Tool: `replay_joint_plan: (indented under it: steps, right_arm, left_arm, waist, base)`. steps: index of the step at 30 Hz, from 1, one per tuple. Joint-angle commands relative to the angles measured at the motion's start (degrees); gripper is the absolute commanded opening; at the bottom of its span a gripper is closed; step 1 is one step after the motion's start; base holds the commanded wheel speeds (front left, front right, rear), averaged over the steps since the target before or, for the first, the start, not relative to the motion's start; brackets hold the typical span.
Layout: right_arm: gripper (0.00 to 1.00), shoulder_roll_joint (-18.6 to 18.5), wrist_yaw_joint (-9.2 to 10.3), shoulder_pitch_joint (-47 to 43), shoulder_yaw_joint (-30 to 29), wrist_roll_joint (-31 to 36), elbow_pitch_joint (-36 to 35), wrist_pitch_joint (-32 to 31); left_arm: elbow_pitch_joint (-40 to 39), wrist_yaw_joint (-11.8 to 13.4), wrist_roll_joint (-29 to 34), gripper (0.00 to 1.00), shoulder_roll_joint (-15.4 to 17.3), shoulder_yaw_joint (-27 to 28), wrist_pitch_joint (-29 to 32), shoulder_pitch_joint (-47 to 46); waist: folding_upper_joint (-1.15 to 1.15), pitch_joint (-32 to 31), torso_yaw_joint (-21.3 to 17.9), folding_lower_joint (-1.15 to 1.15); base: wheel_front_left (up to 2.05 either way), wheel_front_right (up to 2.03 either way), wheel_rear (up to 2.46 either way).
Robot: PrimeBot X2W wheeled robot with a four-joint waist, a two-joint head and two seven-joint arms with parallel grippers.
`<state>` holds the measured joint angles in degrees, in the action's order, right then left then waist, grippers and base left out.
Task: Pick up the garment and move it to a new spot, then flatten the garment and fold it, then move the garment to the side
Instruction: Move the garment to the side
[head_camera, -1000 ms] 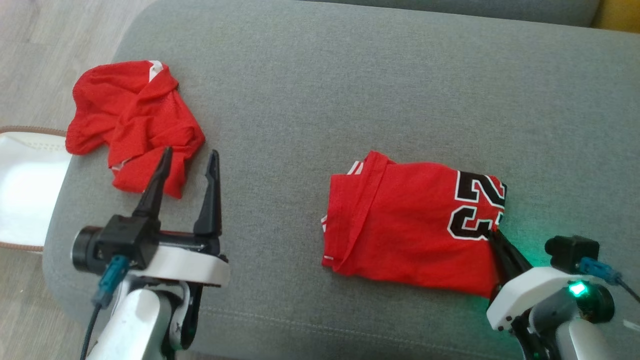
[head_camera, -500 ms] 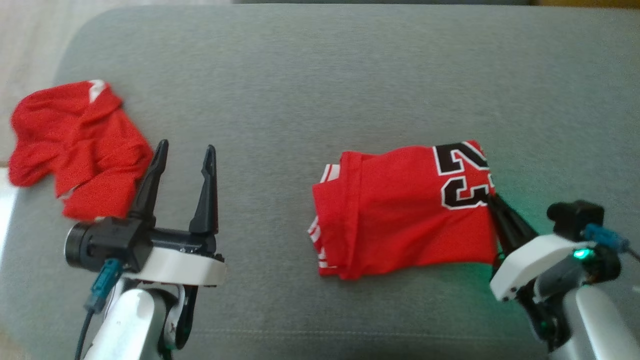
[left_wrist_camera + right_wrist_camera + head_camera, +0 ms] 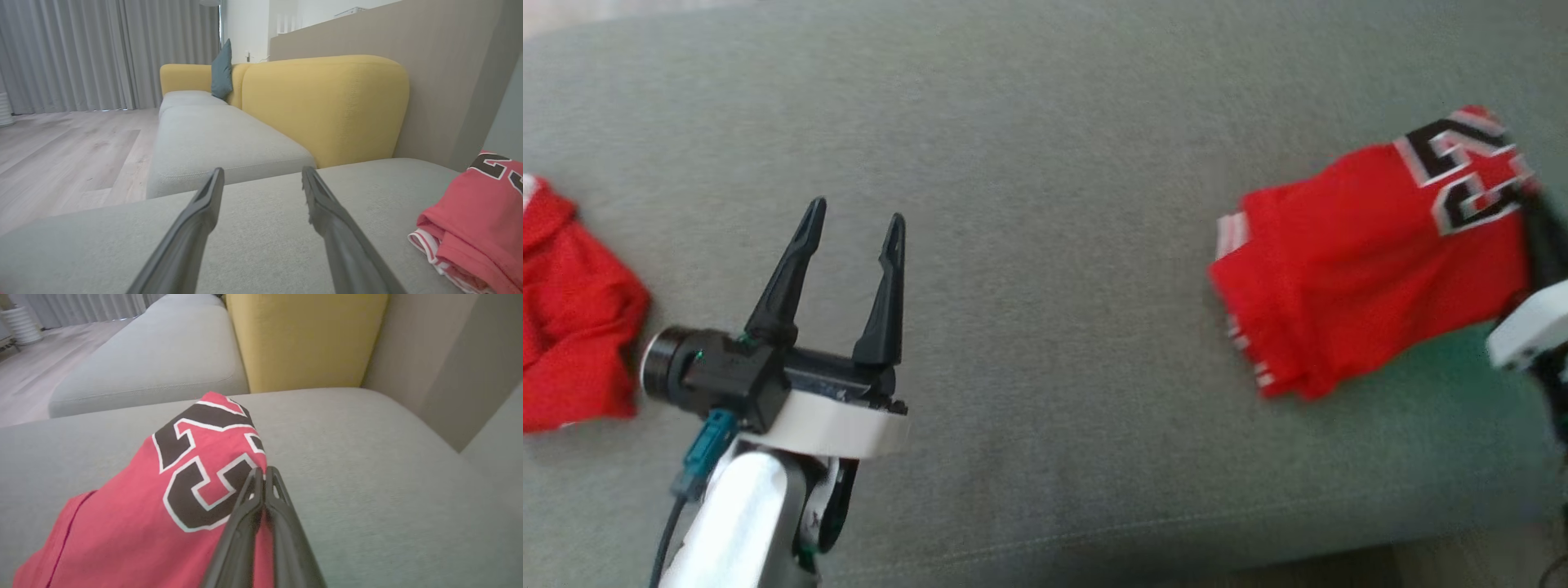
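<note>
Dragged rightward, red jersey (image 3: 1356,269) (numbered "23") sits pinched in right hand (image 3: 263,473).

**Red on grey**

The jersey (image 3: 1347,269) is red, with black numerals edged in white and red-and-white striped trim. The other garment (image 3: 572,310) is red too. The seat cushion (image 3: 1045,163) is grey, the backrest (image 3: 327,106) yellow, the pillow (image 3: 222,71) teal.
</note>
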<state>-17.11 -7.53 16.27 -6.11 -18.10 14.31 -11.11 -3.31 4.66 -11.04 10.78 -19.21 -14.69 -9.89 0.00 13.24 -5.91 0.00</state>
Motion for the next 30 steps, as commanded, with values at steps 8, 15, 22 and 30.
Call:
replay_joint_plan:
  steps: [8,15,22,30]
  right_arm:
    - [0.00,-2.7,0.04,6.3,-6.3,1.6,-2.0,-0.4]
    - [0.00,-2.7,0.04,9.3,-10.5,3.2,-2.1,-0.7]
    - [0.00,-1.9,0.04,12.3,-16.9,5.3,-2.8,-0.8]
    - [0.00,0.4,0.04,14.4,-22.9,9.7,-3.6,-1.9]
  left_arm:
    - [-3.2,-1.6,1.7,1.00,1.4,1.7,-0.3,-4.9]
    - [-3.9,-3.0,2.5,1.00,1.9,0.8,-0.3,-7.5]
    - [-5.0,-4.4,3.4,1.00,2.6,0.0,-0.3,-11.3]
    - [-5.7,-6.7,4.4,1.00,3.0,-1.9,-0.3,-15.1]
  waist:
    - [0.00,5.4,-5.6,0.00]
    - [0.00,10.2,-6.9,0.00]
    - [0.00,16.3,-6.6,0.00]
    - [0.00,21.9,-6.5,0.00]
  base:
    - [0.00,0.00,0.00]
    - [0.00,0.00,0.00]
    - [0.00,0.00,0.00]
    - [0.00,0.00,0.00]
